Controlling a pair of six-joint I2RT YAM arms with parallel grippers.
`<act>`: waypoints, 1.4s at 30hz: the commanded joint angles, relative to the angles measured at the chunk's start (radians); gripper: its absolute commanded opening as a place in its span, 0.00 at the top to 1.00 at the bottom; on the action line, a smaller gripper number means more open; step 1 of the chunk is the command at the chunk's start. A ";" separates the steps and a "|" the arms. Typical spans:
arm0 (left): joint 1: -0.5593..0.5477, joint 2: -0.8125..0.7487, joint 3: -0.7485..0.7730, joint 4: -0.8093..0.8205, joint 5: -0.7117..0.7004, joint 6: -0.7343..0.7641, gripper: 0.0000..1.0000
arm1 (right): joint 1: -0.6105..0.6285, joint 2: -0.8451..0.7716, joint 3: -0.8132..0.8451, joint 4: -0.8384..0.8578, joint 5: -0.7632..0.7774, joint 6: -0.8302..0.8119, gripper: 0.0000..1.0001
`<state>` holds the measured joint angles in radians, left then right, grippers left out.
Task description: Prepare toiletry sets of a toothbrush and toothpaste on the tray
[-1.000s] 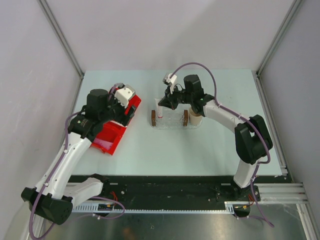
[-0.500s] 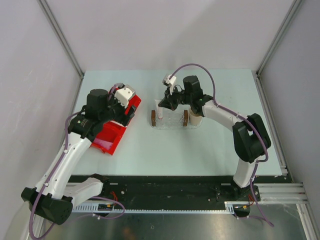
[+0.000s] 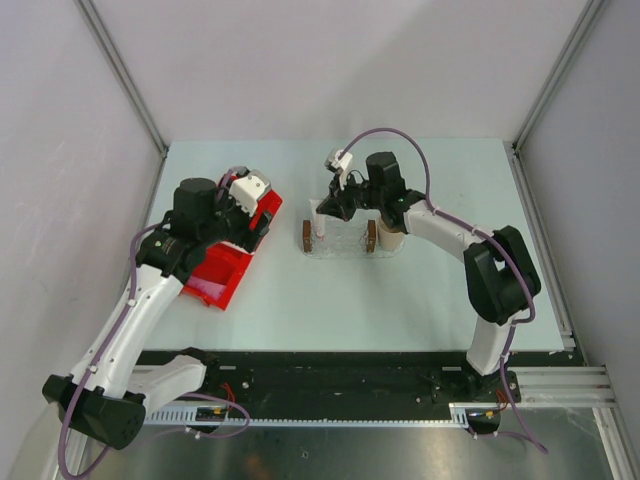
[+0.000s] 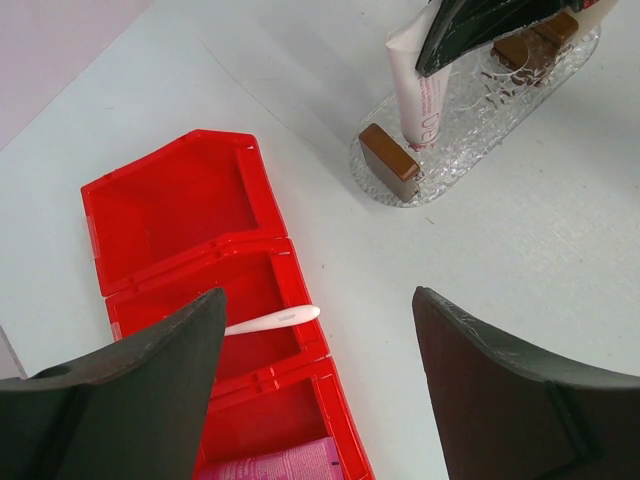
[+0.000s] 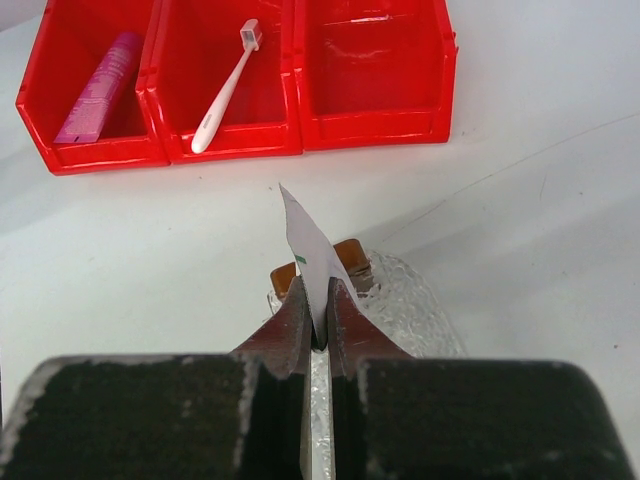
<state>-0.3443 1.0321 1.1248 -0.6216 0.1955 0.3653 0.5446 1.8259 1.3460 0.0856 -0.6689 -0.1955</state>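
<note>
My right gripper is shut on the flat end of the white toothpaste tube, holding it nearly upright with its cap end down at the left end of the clear tray. The white toothbrush lies in the middle compartment of the red bin. The magenta-pink tube lies in an end compartment. My left gripper is open and empty above the bin's edge.
The red divided bin sits left of the tray. A tan paper cup stands on the tray's right end, under my right arm. Brown blocks stand at the tray's left end and just left of the cup.
My right gripper with the white tube has shifted very slightly over the tray's left end. The left arm has not moved.
</note>
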 commanded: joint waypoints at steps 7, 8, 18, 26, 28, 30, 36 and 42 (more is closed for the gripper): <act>0.007 -0.021 -0.011 0.022 0.027 -0.008 0.20 | -0.003 0.018 -0.007 0.086 -0.027 -0.005 1.00; 0.007 -0.023 -0.011 0.022 0.027 -0.008 0.20 | -0.003 0.016 -0.008 0.088 -0.028 -0.007 1.00; 0.007 -0.017 -0.013 0.022 0.033 -0.009 0.20 | -0.003 0.024 -0.031 0.114 -0.024 -0.013 0.98; 0.007 -0.018 -0.014 0.022 0.038 -0.008 0.20 | 0.002 0.030 -0.053 0.143 -0.018 -0.015 0.97; 0.007 -0.018 -0.014 0.022 0.038 -0.008 0.20 | 0.006 0.027 -0.057 0.148 -0.020 -0.018 0.97; 0.007 -0.018 -0.016 0.022 0.038 -0.008 0.20 | 0.006 0.027 -0.062 0.157 -0.020 -0.018 0.97; 0.007 -0.020 -0.017 0.022 0.036 -0.005 0.20 | 0.008 0.032 -0.070 0.163 -0.018 -0.027 0.94; 0.007 -0.017 -0.017 0.022 0.035 -0.003 0.20 | 0.009 0.036 -0.071 0.164 -0.012 -0.027 0.87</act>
<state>-0.3443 1.0317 1.1080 -0.6151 0.2131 0.3660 0.5480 1.8572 1.2736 0.1757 -0.6708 -0.2054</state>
